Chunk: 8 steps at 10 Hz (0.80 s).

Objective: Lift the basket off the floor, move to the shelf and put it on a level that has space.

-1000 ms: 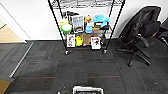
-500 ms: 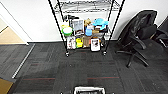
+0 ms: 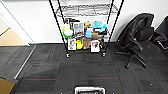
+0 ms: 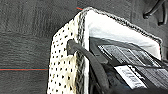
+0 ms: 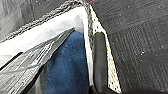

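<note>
The basket [image 3: 90, 90] shows at the bottom edge of the head view, held above the dark carpet. Its dotted pale side and grey woven rim [image 4: 62, 65] sit close in the left wrist view, where my left gripper [image 4: 83, 48] is shut over the rim with one dark finger [image 4: 75, 47] outside the wall. My right gripper [image 5: 91, 52] clamps the opposite rim [image 5: 86, 30], one finger [image 5: 100, 55] outside. Dark flat packets and blue cloth lie inside. The shelf [image 3: 58, 27] stands ahead against the white wall. Its upper wire level [image 3: 85, 11] is bare.
The rack's two lower tiers [image 3: 85, 31] are crowded with colourful items. A black office chair [image 3: 136, 37] stands to the right of it. A doorway with a wooden floor [image 3: 11, 37] opens at the left. A brown box corner [image 3: 5, 86] is at the lower left.
The whole head view has shifted slightly: the rack and chair sit a little lower. The basket keeps its place at the bottom edge between my grippers.
</note>
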Motion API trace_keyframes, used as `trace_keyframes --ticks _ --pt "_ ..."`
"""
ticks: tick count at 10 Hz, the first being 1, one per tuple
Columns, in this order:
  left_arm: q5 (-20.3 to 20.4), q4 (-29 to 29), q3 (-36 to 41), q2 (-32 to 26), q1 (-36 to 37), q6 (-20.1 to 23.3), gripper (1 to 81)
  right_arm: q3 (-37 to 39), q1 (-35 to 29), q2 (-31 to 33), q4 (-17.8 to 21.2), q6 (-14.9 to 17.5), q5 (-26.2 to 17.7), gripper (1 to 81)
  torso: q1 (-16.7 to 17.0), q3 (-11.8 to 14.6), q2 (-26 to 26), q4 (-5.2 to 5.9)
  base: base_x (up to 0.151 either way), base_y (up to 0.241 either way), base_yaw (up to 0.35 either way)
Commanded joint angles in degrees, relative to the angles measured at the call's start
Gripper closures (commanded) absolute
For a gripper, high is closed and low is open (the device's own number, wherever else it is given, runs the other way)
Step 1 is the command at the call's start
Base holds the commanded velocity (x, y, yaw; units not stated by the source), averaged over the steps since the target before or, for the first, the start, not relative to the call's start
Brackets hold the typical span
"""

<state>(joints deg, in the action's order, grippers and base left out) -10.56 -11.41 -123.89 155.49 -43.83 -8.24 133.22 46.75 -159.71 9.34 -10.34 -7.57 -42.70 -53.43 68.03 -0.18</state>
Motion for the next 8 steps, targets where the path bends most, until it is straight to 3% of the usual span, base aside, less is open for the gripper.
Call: trace_keyframes --ticks 1,8 --pt "-3.59 -0.98 1.2 -1.05 3.79 -0.11 81.1 -1.92 -4.34 0.5 2.0 -0.47 -2.98 81.1 3.58 2.81 -5.57 0.0 0.0 0.0 0.0" --pt "-3.51 -1.07 1.45 -1.32 -0.08 0.07 81.1 -3.59 -1.26 1.2 1.21 -0.21 -2.1 81.1 12.48 8.64 -19.13 0.0 0.0 0.0 0.0"
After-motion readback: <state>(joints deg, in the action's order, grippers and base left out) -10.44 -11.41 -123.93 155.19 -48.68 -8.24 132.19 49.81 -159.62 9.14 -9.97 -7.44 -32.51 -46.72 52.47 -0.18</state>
